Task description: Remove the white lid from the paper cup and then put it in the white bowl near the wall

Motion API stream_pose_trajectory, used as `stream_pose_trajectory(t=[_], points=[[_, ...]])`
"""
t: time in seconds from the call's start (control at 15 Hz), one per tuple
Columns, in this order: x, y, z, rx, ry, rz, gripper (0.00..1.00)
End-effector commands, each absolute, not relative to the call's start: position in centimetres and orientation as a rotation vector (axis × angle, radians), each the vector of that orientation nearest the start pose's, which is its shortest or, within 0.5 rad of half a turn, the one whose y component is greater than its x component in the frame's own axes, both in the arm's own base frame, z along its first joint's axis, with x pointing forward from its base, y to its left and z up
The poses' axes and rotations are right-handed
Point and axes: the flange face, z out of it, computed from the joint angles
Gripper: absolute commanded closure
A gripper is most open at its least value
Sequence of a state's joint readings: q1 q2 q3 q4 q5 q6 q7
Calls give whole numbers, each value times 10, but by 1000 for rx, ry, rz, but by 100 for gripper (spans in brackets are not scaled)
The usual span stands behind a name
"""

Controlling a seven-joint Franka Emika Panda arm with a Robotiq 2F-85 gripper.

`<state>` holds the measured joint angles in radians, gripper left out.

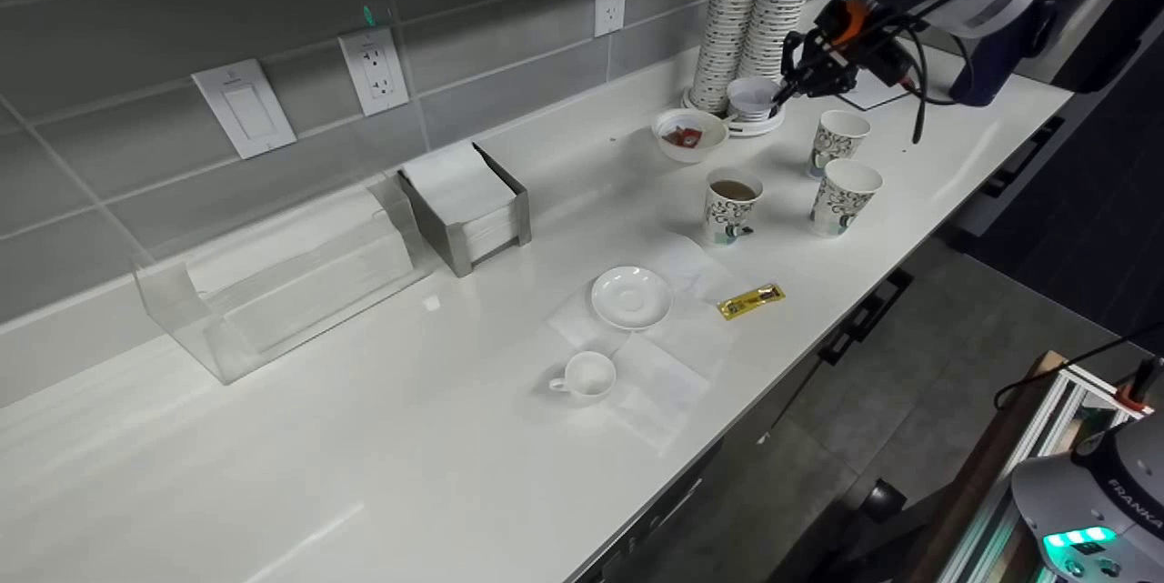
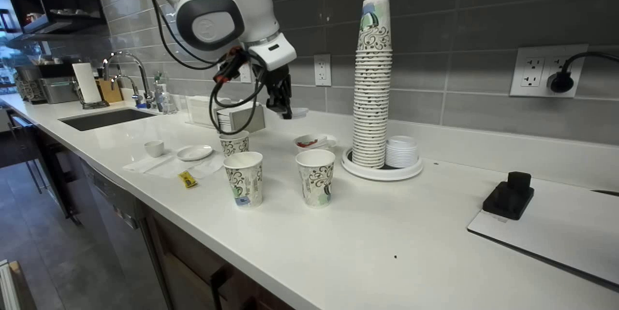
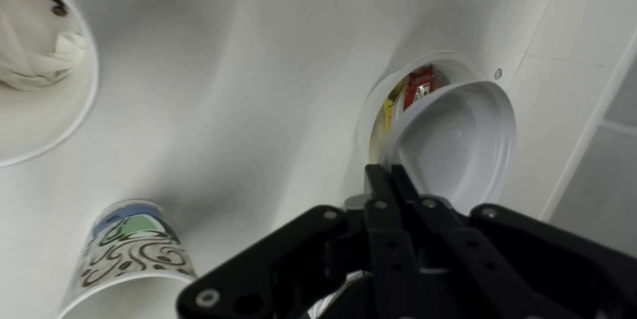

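- In an exterior view, the gripper [image 1: 782,95] hangs over the counter [image 1: 436,456]; the bowl [image 1: 688,155] stands near the wall [image 1: 555,74].
- In an exterior view, the lid [image 2: 299,113] hangs higher than the bowl; two paper cups [image 2: 245,182] stand nearby.
- In the wrist view, the fingers [image 3: 380,189] clamp the tilted lid's rim; the lid partly hides the bowl.

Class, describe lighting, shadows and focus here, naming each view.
In an exterior view, a glare streak marks the counter; in the wrist view, broad soft shadows cross it, the white lid looks greyish, and the red packet has blurred print.
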<state>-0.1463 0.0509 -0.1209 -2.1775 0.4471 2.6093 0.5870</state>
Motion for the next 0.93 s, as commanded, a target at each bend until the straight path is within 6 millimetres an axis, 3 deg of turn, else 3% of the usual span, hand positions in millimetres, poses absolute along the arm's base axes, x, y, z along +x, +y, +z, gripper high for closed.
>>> stream_pose_trajectory(t=[0.0,0.27,0.6,0.67,0.87], points=[[610,-151,392,-2247,1601,-462,99],[654,-146,370,-2246,1672,-435,99],[686,-146,348,-2237,1744,-396,99],[689,-147,345,-2238,1758,-371,71],[693,-149,346,-2239,1782,-313,55]])
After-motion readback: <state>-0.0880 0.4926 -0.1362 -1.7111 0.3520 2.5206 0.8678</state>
